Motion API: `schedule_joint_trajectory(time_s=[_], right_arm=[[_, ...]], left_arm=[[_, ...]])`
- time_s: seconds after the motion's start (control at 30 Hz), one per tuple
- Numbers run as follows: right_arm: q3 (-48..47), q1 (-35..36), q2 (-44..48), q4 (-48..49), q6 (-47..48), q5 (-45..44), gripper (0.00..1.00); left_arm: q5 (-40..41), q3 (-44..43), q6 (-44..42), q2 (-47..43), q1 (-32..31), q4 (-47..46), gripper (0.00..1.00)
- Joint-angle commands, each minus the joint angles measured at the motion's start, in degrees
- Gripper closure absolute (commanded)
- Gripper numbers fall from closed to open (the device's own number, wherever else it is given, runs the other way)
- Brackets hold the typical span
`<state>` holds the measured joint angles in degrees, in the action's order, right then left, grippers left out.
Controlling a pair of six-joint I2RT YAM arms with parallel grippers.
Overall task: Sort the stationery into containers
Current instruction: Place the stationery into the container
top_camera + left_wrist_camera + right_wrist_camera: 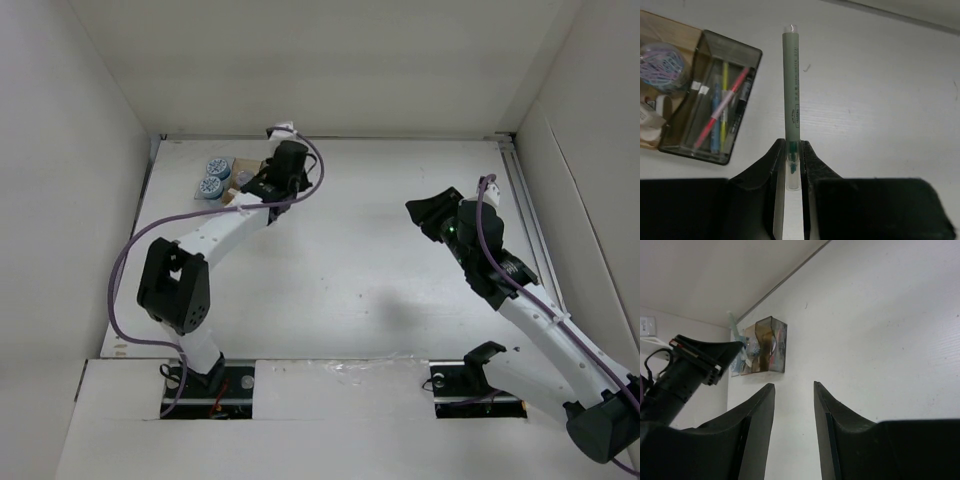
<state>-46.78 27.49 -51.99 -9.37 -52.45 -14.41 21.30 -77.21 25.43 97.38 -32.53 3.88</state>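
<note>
My left gripper [791,142] is shut on the lower end of a pale green pen [791,85], which points straight away from the jaws over the white table. It is to the right of the smoky dark tray [756,55], which holds several pens, among them a pink one [722,107]. The amber tray [675,30] beside it holds a clear tub of coloured paper clips and pale erasers [647,120]. In the top view the left gripper [265,180] is at the trays [232,190], with two tape rolls [213,177] beside them. My right gripper [794,385] is open, empty and well to the right [432,212].
White walls enclose the table on the left, back and right. The row of trays [765,345] shows far off in the right wrist view, with the left arm [690,365] in front of it.
</note>
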Motion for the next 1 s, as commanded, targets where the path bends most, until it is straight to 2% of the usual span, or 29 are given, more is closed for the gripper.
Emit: schedule_joint_trajectory(time_s=[0.0,0.2,0.3,0.43,0.6,0.67,0.87,0.97], right_arm=[[-2.2,0.6,0.6,2.4,0.3,0.0,0.57],[-2.2,0.6,1.1,2.4,0.3,0.0,0.57],[-2.2,0.6,1.6,2.4,0.3,0.0,0.57],[-2.2,0.6,1.6,2.4,0.3,0.0,0.57],[-2.2,0.6,2.2,2.4,0.3,0.0,0.57],[-2.2,0.6,2.2,2.4,0.3,0.0,0.57],[-2.2,0.6,2.2,2.4,0.3,0.0,0.57],[-2.2,0.6,2.2,2.4,0.3,0.0,0.57]], left_arm=[[-2.7,-2.8,0.0,0.4,5.5,2.8,1.0],[-4.1,-8.7,-4.6,5.9,9.2,7.8,1.0],[-1.9,-9.4,-6.4,7.7,9.2,8.9,1.0],[-4.6,-9.4,-7.9,9.7,11.1,9.5,1.0],[-3.8,-10.5,-9.3,12.5,11.7,11.1,0.99],[-3.2,-10.5,-9.9,13.0,11.7,11.8,0.96],[-2.6,-11.6,-9.9,13.5,11.7,12.4,0.74],[-3.3,-11.6,-8.7,12.0,11.7,12.4,0.7]])
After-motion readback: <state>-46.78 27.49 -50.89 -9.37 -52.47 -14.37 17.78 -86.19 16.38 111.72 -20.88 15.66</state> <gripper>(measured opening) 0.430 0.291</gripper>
